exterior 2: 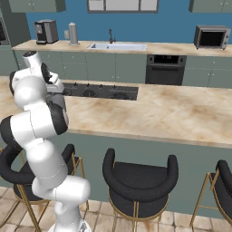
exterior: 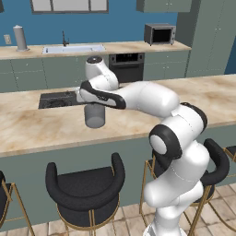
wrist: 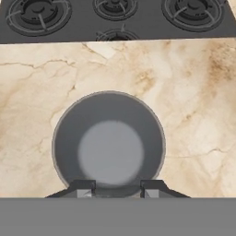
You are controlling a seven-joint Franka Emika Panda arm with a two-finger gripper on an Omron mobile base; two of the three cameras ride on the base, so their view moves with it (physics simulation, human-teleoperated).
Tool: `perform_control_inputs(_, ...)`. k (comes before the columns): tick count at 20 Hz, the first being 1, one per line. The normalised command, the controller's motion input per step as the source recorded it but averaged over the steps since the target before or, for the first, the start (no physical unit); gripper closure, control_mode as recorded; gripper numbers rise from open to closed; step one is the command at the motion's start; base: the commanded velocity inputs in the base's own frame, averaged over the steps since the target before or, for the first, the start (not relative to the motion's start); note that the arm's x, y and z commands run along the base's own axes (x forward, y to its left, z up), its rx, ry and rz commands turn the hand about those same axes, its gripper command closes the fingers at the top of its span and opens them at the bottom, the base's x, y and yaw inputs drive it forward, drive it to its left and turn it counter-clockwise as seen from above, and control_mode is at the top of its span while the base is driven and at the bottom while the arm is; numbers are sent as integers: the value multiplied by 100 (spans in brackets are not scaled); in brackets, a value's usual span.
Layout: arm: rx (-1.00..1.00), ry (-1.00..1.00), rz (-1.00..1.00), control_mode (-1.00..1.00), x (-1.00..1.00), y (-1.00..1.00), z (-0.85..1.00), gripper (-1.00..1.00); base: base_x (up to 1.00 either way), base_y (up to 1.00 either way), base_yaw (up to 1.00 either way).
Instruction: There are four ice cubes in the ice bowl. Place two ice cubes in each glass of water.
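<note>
One grey glass (exterior: 95,115) stands on the marble table (exterior: 41,129) of a simulated kitchen as the robot's gripper (wrist: 113,189) hangs directly above it, just in front of the black cooktop (wrist: 115,18). Seen from the hand camera, the glass (wrist: 109,145) shows a pale, smooth disc at its bottom, and no blue ice cube can be made out inside. The two dark fingers (wrist: 83,188) sit apart at the near rim, with nothing visible between them, and the tips are in view. From the right base view the white arm hides most of the glass. Judging by the bare interior, this tumbler has received none of its two cubes, so the task looks to be at or near its beginning, with all four placements likely still to come.
</note>
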Motion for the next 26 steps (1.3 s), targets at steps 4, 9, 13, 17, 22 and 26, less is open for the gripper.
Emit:
perform_control_inputs(4,0,0,0,-100,0,0,-11,100,0,0,0)
perform_control_inputs(9,0,0,0,-100,0,0,-1,100,0,0,0)
perform_control_inputs(13,0,0,0,-100,0,0,0,100,0,0,0)
perform_control_inputs(17,0,0,0,-100,0,1,2,100,0,0,0)
perform_control_inputs(22,0,0,0,-100,3,11,9,100,0,0,0)
perform_control_inputs(26,0,0,0,-100,1,6,0,100,0,0,0)
